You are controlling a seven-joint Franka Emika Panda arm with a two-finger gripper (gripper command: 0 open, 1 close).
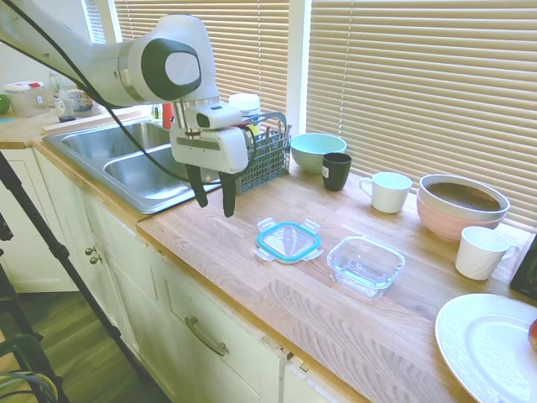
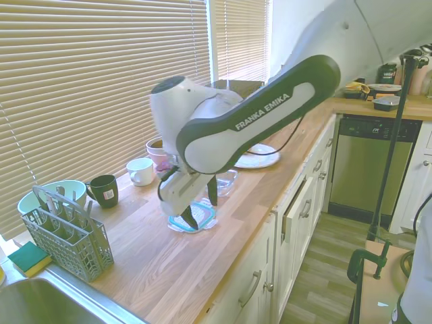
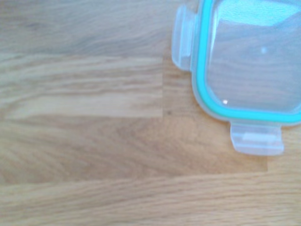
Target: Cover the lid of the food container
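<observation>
Lid [image 1: 289, 240] flat on counter, end effector [image 1: 213, 199] (open) above

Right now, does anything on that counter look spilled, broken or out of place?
Nothing spilled or broken. The lid lies flat on the counter beside the empty food container, not on it. The end effector hangs open, holding nothing.

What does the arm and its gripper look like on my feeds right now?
White glossy Franka arm with dark grey joint bands and "FRANKA EMIKA" in white lettering. A black cable runs along it. The gripper has a white boxy body and two slim black fingers.
</observation>
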